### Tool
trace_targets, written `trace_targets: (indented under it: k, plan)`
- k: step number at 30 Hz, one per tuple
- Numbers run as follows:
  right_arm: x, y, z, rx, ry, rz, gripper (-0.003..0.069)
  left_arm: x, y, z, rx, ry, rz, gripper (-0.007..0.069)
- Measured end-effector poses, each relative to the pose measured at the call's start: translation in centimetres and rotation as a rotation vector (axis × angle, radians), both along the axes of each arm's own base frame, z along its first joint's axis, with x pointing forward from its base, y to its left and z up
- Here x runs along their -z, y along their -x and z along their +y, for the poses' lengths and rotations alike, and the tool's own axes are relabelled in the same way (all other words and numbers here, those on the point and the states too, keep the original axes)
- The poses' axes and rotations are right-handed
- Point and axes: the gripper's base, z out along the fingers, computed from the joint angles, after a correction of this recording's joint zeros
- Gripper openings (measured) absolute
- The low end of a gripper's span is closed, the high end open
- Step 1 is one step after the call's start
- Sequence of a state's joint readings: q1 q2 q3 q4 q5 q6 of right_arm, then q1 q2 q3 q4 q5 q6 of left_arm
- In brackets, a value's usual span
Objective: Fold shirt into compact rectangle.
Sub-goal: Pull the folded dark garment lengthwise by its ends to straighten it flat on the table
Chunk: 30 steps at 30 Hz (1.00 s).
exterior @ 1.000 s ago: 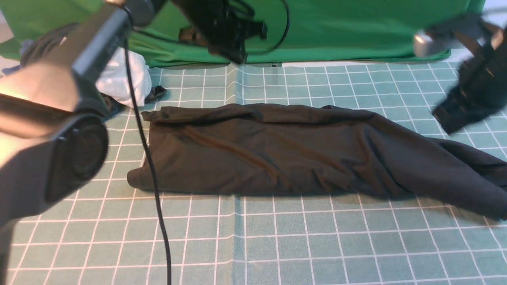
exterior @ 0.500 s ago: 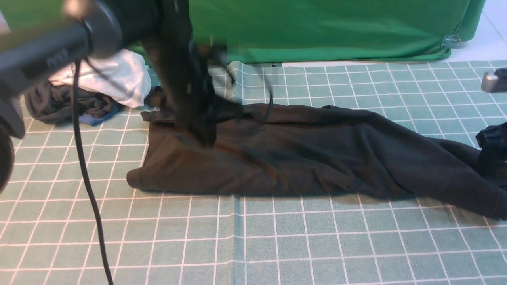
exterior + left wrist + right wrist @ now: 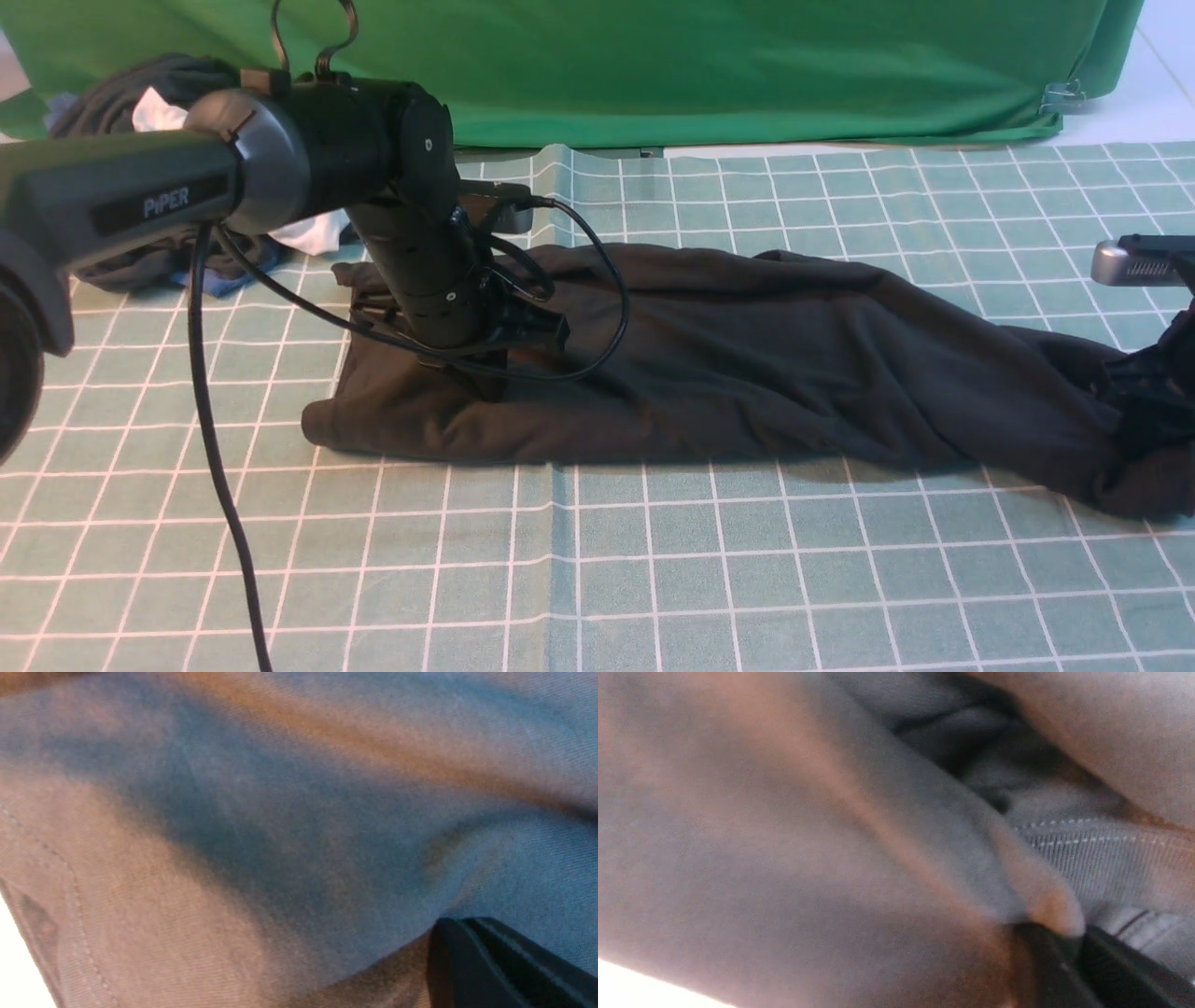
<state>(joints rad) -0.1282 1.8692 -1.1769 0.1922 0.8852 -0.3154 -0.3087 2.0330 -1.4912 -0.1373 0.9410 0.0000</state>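
The black shirt (image 3: pixel 747 364) lies as a long folded band across the mat, from left of centre to the right edge. My left gripper (image 3: pixel 481 385) points down onto its left part, jaws shut, the tip pressed into the cloth (image 3: pixel 280 849); the dark fingers (image 3: pixel 472 961) lie together. My right gripper (image 3: pixel 1153 406) sits at the shirt's bunched right end. In the right wrist view a fold of cloth (image 3: pixel 1052 910) is pinched between its fingers (image 3: pixel 1045 961), next to a stitched hem. No print or neck tag shows.
A green grid mat (image 3: pixel 653 560) covers the table. A pile of dark and white clothes (image 3: pixel 168 252) lies at the back left behind my left arm. A green cloth backdrop (image 3: pixel 747 65) hangs along the far edge. My left arm's black cable (image 3: pixel 215 448) hangs to the mat.
My left arm swung down from above onto the shirt's left part. My right gripper dropped to the shirt's right end and closed there; that end is now bunched up.
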Motion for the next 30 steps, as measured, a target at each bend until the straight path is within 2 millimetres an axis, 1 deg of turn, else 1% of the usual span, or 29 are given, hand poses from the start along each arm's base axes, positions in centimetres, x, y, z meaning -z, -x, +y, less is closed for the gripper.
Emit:
trace_targets:
  k: [5, 8, 11, 15, 19, 24, 28, 30]
  plan:
    - [-2.3, 0.4, -0.2, -0.027, 0.040, -0.065, 0.0052, 0.0, 0.0, 0.0, 0.000, 0.000, 0.000, 0.0007]
    - [-3.5, 0.2, -0.6, -0.048, 0.081, -0.101, 0.0052, 0.0, 0.0, 0.0, 0.006, -0.001, -0.001, 0.0007]
    - [-4.7, -0.3, -1.1, -0.076, 0.137, -0.134, 0.0051, 0.0, 0.0, 0.0, 0.007, -0.002, -0.001, 0.0007]
    - [-5.6, -1.2, -1.6, -0.112, 0.198, -0.163, 0.0050, 0.0, 0.0, 0.0, 0.013, -0.003, 0.000, 0.0007]
    - [-5.3, -2.1, -2.0, -0.152, 0.217, -0.159, 0.0050, 0.0, 0.1, 0.0, 0.018, -0.006, 0.004, 0.0007]
    - [-4.0, -3.4, -3.0, -0.171, 0.222, -0.136, 0.0050, 0.0, 0.2, 0.1, 0.035, -0.013, 0.022, 0.0007]
    - [-3.4, -4.1, -3.1, -0.170, 0.225, -0.146, 0.0058, 0.1, 0.3, 0.1, 0.038, -0.014, 0.025, 0.0007]
    - [-3.1, -4.4, -3.1, -0.149, 0.229, -0.172, 0.0123, -0.1, 0.3, 0.1, 0.038, -0.013, 0.024, 0.0007]
